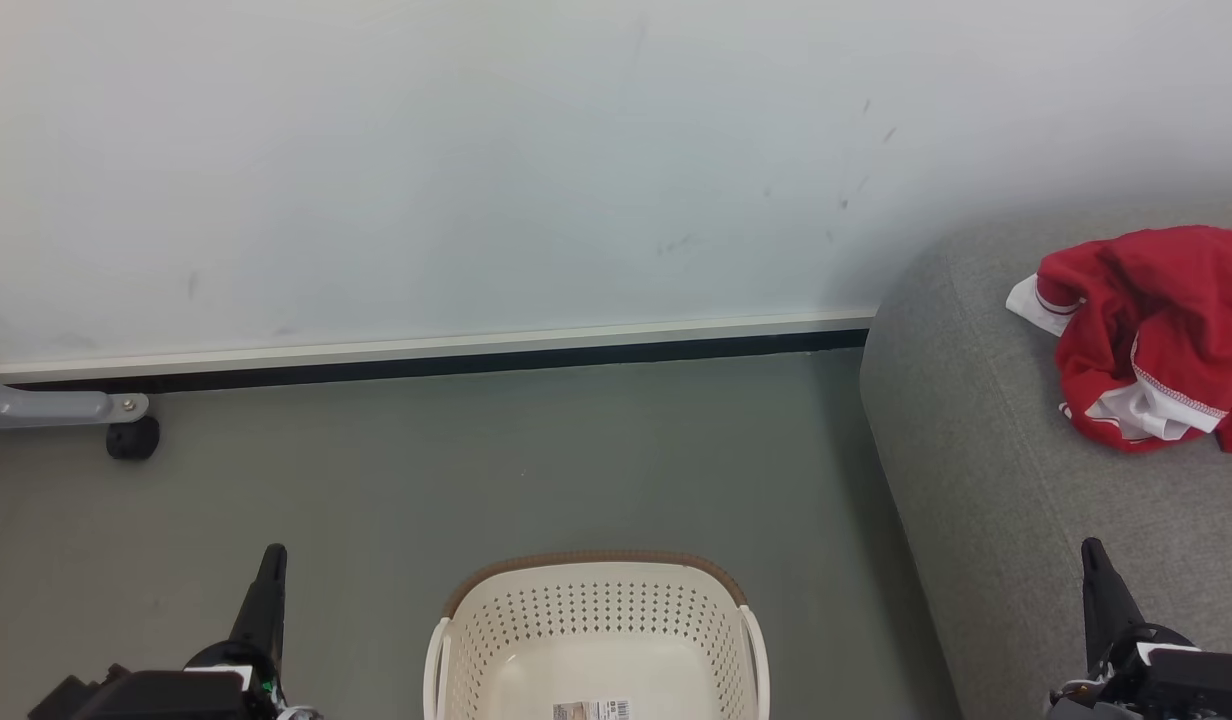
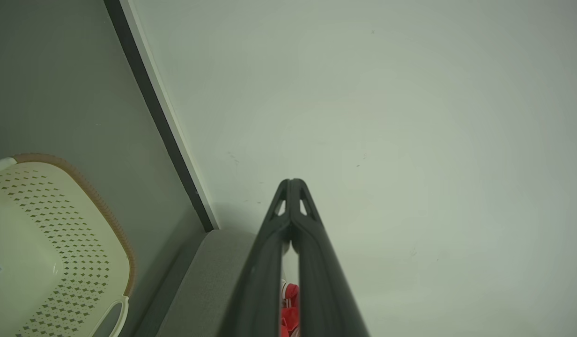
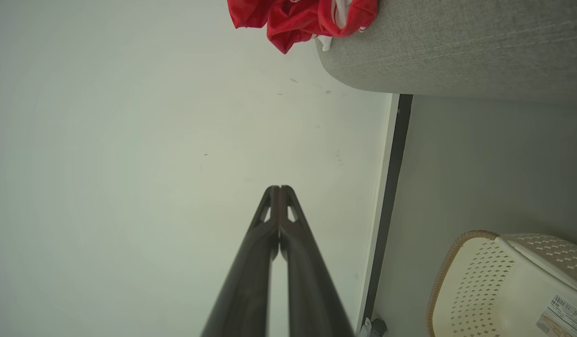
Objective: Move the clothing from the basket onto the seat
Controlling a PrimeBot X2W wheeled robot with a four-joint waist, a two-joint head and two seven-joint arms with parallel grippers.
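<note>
Passing, at the far left of the head view, a grey leg (image 1: 56,408) with a black caster (image 1: 132,438), parked on the floor (image 1: 476,450) by the wall (image 1: 476,150) and playing no part here.

Keeping the left gripper (image 1: 273,556) low at the lower left, pointing up the frame. Pressing its fingers together tip to tip, as seen at the centre of the left wrist view, and gripping nothing. Probably idling, not reaching.

Leaving the basket (image 1: 596,560) at bottom centre, on the floor between the two grippers and just left of the seat (image 1: 976,450). Showing only bare cream plastic and a printed label (image 1: 591,710) in the part of its inside in view, with the near end cut off by the frame edge.

Holding the right gripper (image 1: 1092,552) at the lower right, in front of the seat's grey side. Closing its fingers fully too, per the right wrist view, with nothing between them.

Lying at the upper right, crumpled on top of the seat: the clothing (image 1: 1146,320), red with white edging, well apart from both grippers. Not telling from this heap whether one garment or two. Judging from the bare basket and the empty grippers, looking at a task not yet done.
</note>
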